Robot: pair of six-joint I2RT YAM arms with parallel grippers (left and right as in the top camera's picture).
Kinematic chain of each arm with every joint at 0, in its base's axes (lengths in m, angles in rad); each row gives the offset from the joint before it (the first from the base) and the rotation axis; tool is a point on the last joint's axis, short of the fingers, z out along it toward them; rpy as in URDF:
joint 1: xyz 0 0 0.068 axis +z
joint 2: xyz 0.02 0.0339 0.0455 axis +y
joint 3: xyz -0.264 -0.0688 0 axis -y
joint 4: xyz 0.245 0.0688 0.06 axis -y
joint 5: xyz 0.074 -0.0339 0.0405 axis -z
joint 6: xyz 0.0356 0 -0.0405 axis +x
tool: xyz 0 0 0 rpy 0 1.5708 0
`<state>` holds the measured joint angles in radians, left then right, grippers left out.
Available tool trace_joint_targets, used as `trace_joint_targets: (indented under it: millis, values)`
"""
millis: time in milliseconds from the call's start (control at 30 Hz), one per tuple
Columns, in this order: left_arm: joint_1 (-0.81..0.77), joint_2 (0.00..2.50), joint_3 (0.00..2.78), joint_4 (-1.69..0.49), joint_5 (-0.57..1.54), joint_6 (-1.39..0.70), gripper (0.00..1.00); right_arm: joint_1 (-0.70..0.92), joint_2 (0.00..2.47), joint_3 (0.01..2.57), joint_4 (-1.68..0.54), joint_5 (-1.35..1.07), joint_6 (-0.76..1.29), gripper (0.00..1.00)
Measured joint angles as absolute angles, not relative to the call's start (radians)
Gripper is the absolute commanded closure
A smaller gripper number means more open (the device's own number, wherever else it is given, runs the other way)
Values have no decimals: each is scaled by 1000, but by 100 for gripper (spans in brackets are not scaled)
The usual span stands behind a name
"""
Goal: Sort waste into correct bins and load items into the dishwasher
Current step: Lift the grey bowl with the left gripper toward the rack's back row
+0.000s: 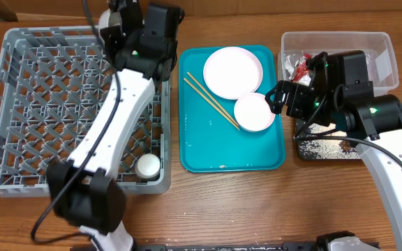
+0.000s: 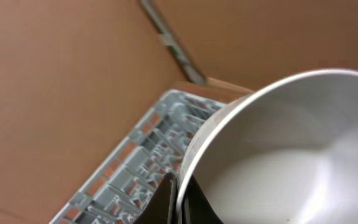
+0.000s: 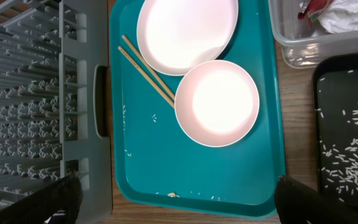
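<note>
My left gripper (image 2: 179, 200) is shut on the rim of a white bowl (image 2: 291, 155), held over the far edge of the grey dishwasher rack (image 2: 142, 163). From overhead that gripper (image 1: 121, 17) is at the rack's (image 1: 19, 104) back right corner. A small white cup (image 1: 148, 165) stands in the rack. My right gripper (image 3: 179, 205) hangs open and empty above the teal tray (image 3: 166, 168). On that tray lie the plate (image 3: 185, 31), a second bowl (image 3: 217, 102), the chopsticks (image 3: 145, 67) and a small golden food lump (image 3: 173, 195).
The clear tub (image 1: 382, 49) at the back right holds a red wrapper (image 3: 312, 7) and white tissue (image 3: 347, 15). In front of it the black tray (image 3: 347, 124) carries scattered rice grains. A cardboard wall (image 2: 55, 81) rises behind the rack.
</note>
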<state>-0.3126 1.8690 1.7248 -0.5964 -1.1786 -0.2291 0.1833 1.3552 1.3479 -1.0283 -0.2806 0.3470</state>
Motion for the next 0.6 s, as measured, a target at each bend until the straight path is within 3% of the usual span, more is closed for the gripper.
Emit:
trace_joint_targets:
  millis: [233,600]
  values:
    - [-259,2066,1725,-319,-1366,-139,96,183,1355,1348,-1026,-280,347,0]
    - [-229,2222,1725,-59,-1404,52,96,183,1355,1348,-1026,-280,347,0]
